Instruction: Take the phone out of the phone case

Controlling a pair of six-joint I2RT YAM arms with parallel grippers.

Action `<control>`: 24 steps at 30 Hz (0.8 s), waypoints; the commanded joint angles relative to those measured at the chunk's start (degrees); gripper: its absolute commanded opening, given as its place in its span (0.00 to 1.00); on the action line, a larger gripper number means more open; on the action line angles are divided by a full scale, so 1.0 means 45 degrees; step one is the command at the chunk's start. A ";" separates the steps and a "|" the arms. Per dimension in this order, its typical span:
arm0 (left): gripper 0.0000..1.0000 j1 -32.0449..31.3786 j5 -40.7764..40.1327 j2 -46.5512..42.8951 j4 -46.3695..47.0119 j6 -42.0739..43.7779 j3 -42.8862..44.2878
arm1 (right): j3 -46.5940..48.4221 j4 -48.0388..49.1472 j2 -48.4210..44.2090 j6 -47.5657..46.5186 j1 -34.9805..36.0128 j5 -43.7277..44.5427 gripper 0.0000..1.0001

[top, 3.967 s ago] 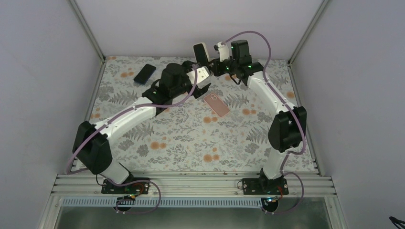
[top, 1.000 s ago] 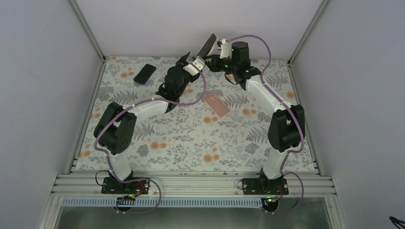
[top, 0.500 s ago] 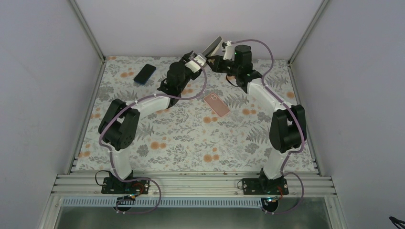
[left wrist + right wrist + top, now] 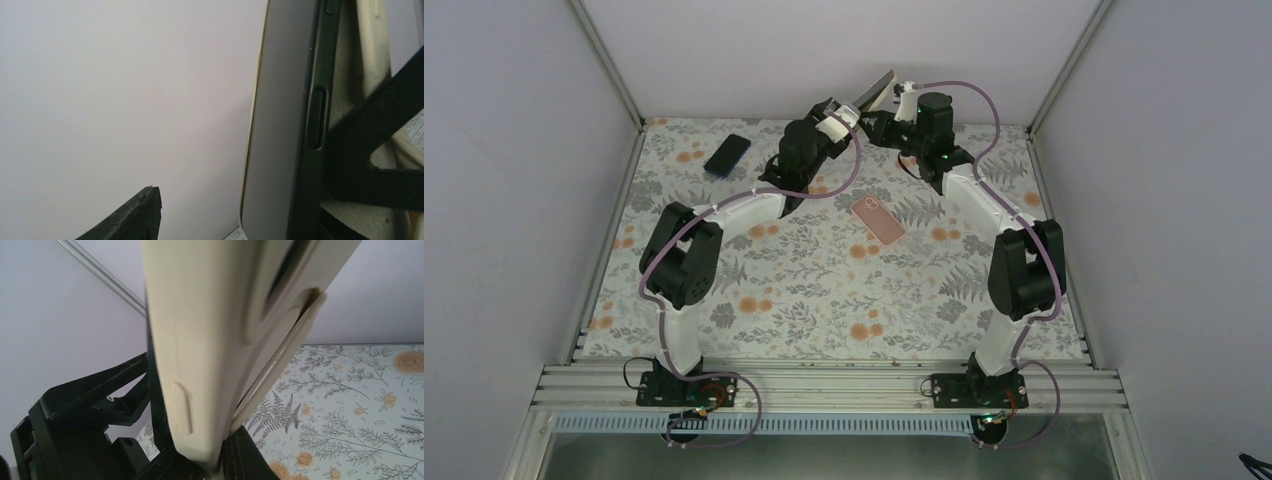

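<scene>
My right gripper (image 4: 894, 108) is shut on a cream phone case (image 4: 877, 92) with a dark phone in it, held tilted in the air at the back of the table. In the right wrist view the case (image 4: 200, 335) rises from between my fingers (image 4: 295, 460), and one case edge (image 4: 280, 365) stands a little off the phone. My left gripper (image 4: 832, 112) is open right beside it. In the left wrist view the dark phone (image 4: 280, 125) in its cream case (image 4: 370, 55) stands at the right; one fingertip (image 4: 142, 212) is well apart from it.
A pink phone case (image 4: 879, 219) lies flat mid-table, near the right arm. A dark phone (image 4: 727, 153) lies at the back left. The white back wall is close behind both grippers, and metal corner posts (image 4: 604, 55) frame the floral table.
The left arm has stretched further back and up, bringing its gripper up to the cased phone. The right gripper has tilted the cased phone further over to the right.
</scene>
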 commanded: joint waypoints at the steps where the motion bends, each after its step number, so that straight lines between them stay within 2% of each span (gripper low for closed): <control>1: 0.56 0.1953 -0.3945 0.0618 0.0759 -0.0562 0.0893 | -0.0418 -0.1341 -0.1116 0.0101 0.1923 -0.6804 0.02; 9: 0.57 0.1592 -0.3209 0.0797 0.0821 -0.0750 0.1128 | 0.0014 -0.1375 -0.0288 0.0256 0.2439 -0.7078 0.02; 14: 0.42 0.1643 -0.2630 0.1247 0.0151 -0.1350 0.1848 | 0.0061 -0.1294 -0.0223 0.0239 0.2780 -0.7266 0.02; 16: 0.27 0.1615 -0.2241 0.1382 -0.0274 -0.1600 0.2218 | 0.0047 -0.1267 -0.0249 0.0244 0.2839 -0.7268 0.02; 17: 0.24 0.1590 -0.2231 0.1515 -0.0442 -0.1668 0.2408 | 0.0068 -0.1292 -0.0237 0.0204 0.2840 -0.7263 0.02; 24: 0.23 0.1650 -0.1986 0.1865 -0.1034 -0.2031 0.3212 | 0.0077 -0.1211 -0.0092 0.0275 0.2908 -0.7491 0.02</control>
